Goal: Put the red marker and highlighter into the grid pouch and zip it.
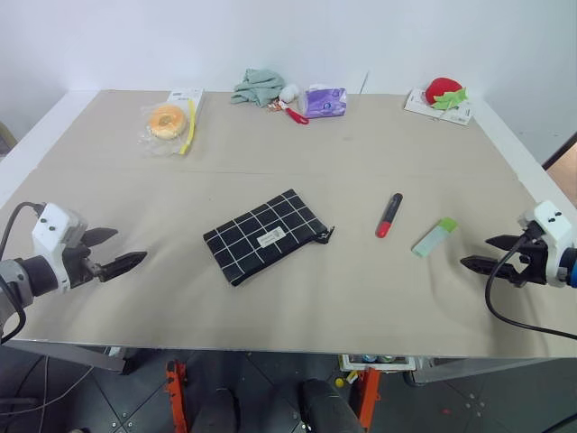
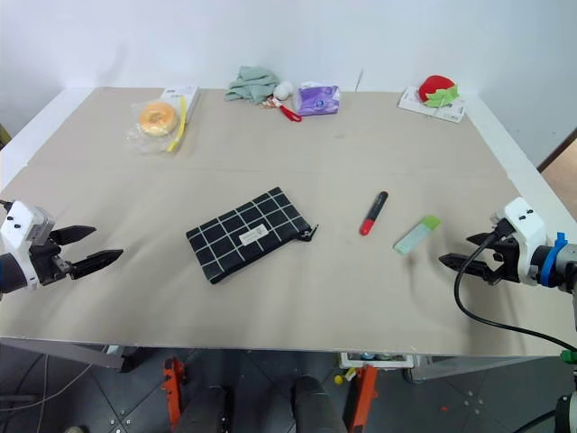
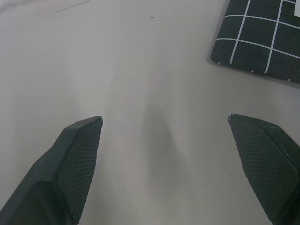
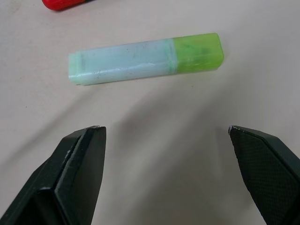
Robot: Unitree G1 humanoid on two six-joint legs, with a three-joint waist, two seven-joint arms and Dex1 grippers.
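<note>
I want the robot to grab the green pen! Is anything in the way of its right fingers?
No. Only bare table lies between the open right gripper and the highlighter. The red marker lies beyond it, not in between.

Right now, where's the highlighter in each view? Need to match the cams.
Left eye view: highlighter lies right of centre on the table, beside the red marker.
Right eye view: same place, right of centre, marker on its left.
Left wrist view: not in it; a corner of the grid pouch is.
Right wrist view: just ahead of the open right gripper, lying crosswise.
Shared landmark: the marker's red end.
</note>
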